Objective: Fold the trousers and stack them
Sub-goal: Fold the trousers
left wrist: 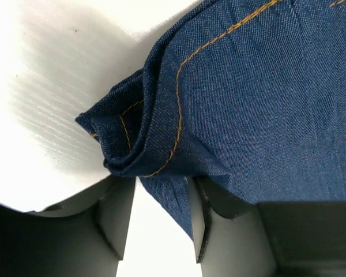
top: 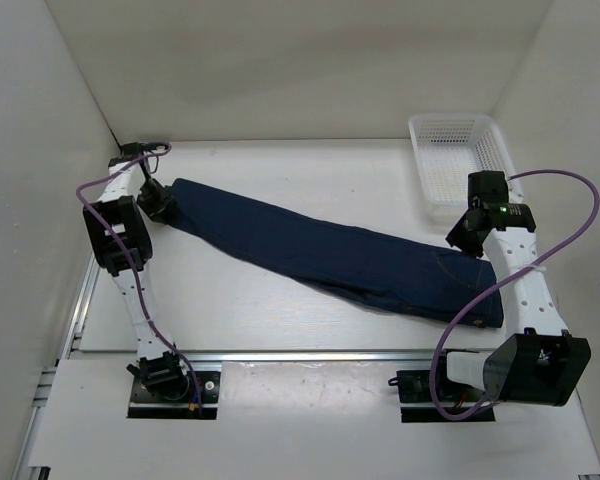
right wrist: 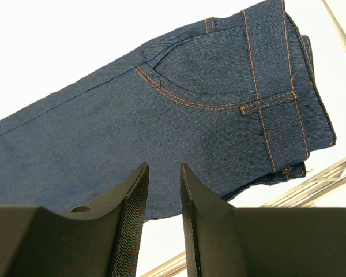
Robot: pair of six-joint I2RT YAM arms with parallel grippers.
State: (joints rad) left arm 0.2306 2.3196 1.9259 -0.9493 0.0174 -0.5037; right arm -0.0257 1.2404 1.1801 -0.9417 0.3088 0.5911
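Closest to the arm bases lies the waist end of the trousers [top: 330,255], a long navy strip running diagonally across the tabletop [top: 280,320] from near right to far left, its legs seemingly laid one on the other; the right fingers [right wrist: 132,202] hover above that waist near the pocket stitching, narrowly parted and grasping nothing; farther off, the left fingers [left wrist: 112,213] are closing at the leg hem, a corner of denim reaching between them but not pinched; beyond, a white basket [top: 435,185] sits at the far right. By the look of it, the lengthwise fold is done and the crosswise fold is in hand; next the left fingers should clench on both hem layers, lift, and carry them toward the waist.
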